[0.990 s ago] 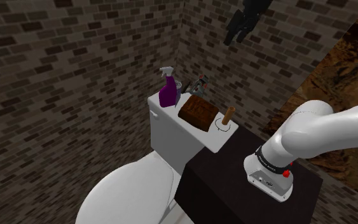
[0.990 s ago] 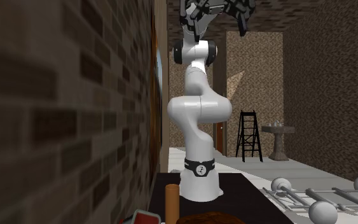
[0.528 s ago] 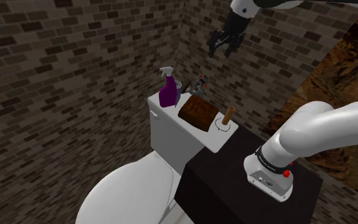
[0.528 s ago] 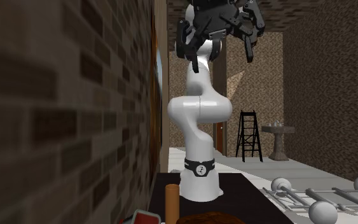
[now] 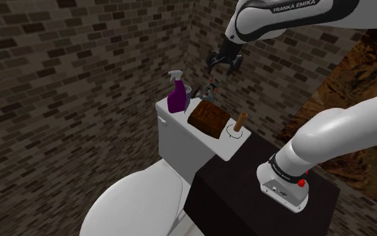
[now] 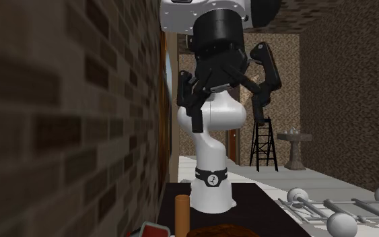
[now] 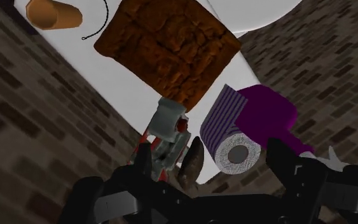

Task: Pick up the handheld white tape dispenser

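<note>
- Tape dispenser: grey body with red parts. It lies on the white tank lid, just beyond the brown block's far edge and against the brick wall. In the wrist view the tape dispenser sits close past the block's corner.
- Gripper: black, with its two fingers spread well apart and nothing between them. It hangs in the air above the block's far edge, over the dispenser and apart from it. The spread shows plainly in the second exterior view and in the wrist view.
- Brown block: rough-textured and flat on the lid, mid-lid. It also shows in the wrist view.
- Spray bottle: purple with a white trigger head. It stands upright beside the block, toward the shoulder view's left.
- Roll: striped purple and white, with a grey core. It lies just beside the dispenser, between it and the spray bottle, and crowds that side of the dispenser.
- Cylinder: orange-brown and upright inside a thin drawn ring. It stands on the block's other side, toward the stand, and well apart from the dispenser.
- Stand: a black box on the block's near side that carries the white arm's base.
- Ladder: black, far behind the block in the second exterior view, next to a pedestal basin.
</note>
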You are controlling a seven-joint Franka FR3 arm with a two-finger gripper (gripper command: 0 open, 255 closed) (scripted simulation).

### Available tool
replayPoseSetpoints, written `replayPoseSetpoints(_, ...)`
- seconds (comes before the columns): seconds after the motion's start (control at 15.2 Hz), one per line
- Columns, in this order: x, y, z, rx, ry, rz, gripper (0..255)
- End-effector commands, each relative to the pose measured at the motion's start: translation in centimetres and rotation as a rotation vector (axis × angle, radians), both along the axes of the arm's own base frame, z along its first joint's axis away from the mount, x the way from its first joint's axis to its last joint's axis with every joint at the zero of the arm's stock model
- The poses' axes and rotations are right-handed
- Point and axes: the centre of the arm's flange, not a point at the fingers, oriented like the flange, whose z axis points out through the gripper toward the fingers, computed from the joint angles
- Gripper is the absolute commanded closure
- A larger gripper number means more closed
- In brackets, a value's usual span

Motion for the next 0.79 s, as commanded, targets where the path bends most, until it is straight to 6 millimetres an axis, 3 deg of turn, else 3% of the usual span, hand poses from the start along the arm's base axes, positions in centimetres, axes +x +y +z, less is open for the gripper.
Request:
replayPoseSetpoints(0.0,0.9,-0.5,-2.2,0.003,0.007,-0.085,0)
replayPoseSetpoints(0.53,4.1,-3.7,-11.7,0.017,0.044,-0.408,0)
replayPoseSetpoints(0.73,4.2,-3.9,-13.2,0.018,0.046,-0.425,0)
